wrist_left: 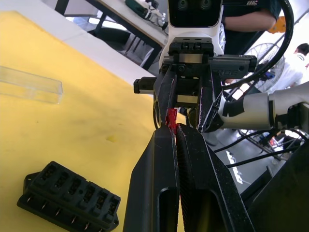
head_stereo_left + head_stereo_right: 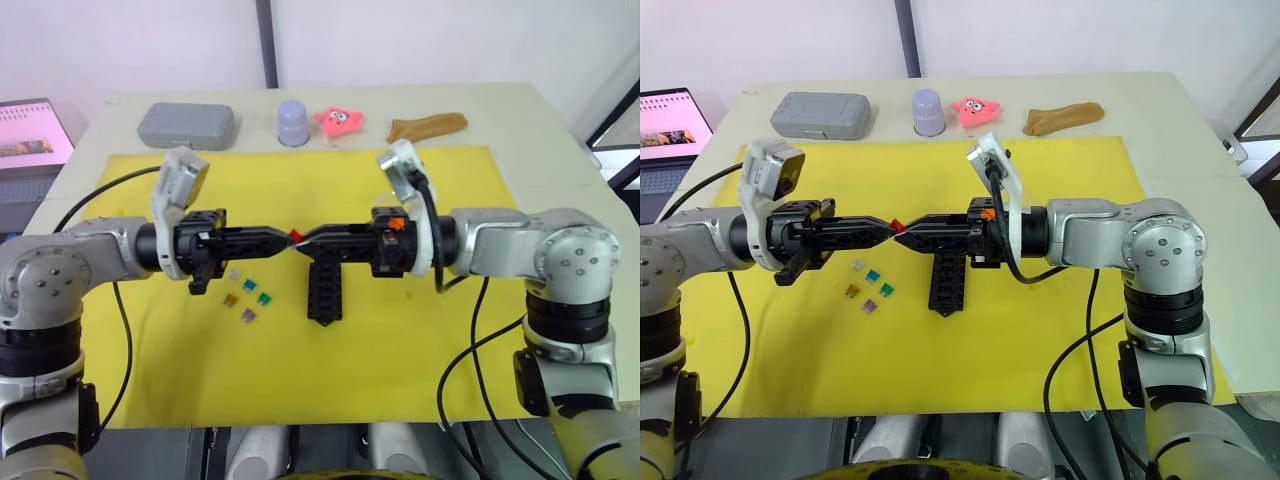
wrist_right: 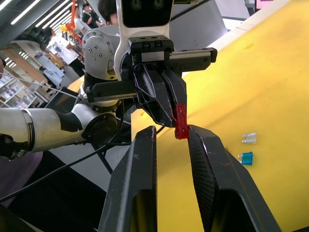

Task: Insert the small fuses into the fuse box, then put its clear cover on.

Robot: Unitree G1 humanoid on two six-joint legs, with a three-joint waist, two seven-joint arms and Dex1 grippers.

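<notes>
We hold the red fuse [image 3: 181,122] pinched in our left gripper [image 2: 288,237] above the mat — right gripper [image 3: 171,137] spread around it. The fuse box [image 2: 324,290] looks empty; the clear cover [image 1: 30,85] lies apart.

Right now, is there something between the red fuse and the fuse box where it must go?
Nothing visible. The left claw holds the red fuse in the air above the mat, between the open right claw's fingers. The fuse box lies just below, its slots uncovered.

Red fuse [image 2: 896,224] between meeting left gripper [image 2: 887,229] and right gripper [image 2: 904,232] above yellow mat [image 2: 1060,330].
</notes>
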